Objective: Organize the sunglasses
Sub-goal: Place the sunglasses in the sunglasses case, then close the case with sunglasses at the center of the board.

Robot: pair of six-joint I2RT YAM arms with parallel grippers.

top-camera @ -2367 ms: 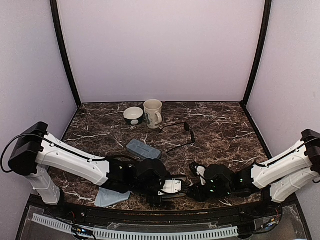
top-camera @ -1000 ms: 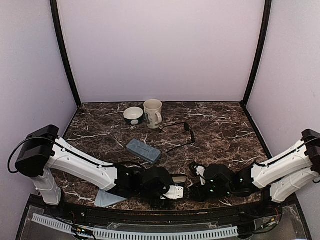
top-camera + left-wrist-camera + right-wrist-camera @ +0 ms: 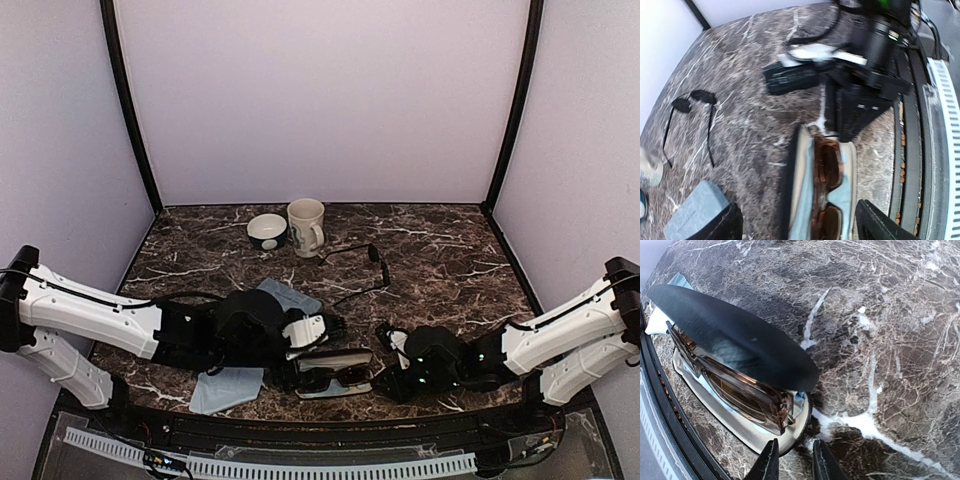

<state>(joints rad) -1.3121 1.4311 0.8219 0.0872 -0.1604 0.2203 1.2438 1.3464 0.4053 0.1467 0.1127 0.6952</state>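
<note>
The brownish, thick-framed sunglasses [image 3: 740, 392] lie folded inside the open black oval case [image 3: 735, 340], lenses up on its pale lining, with the lid standing raised along the far side. The case sits at the near edge of the marble table [image 3: 440, 250], roughly in the middle, between the two arms. The left gripper [image 3: 797, 220] hangs above the case's left part with its fingers [image 3: 725, 225] spread wide, one on each side of the case and touching neither it nor the glasses. The right gripper [image 3: 794, 460] sits low at the case's right end, its fingers [image 3: 771, 462] only a narrow gap apart. Their tips reach the case's rim, but I cannot tell whether they pinch it or merely rest against it. The thin black wire-framed sunglasses [image 3: 702, 96] lie unfolded on the table farther back, well apart from the case and both grippers. A grey-blue hard case [image 3: 692, 212] lies to the left of them, partly hidden under the left arm in the overhead view. A pale blue cloth [image 3: 225, 388] lies at the near edge, left of the oval case. A cream mug [image 3: 306, 227] and a small bowl [image 3: 267, 231] stand side by side at the far edge.
</note>
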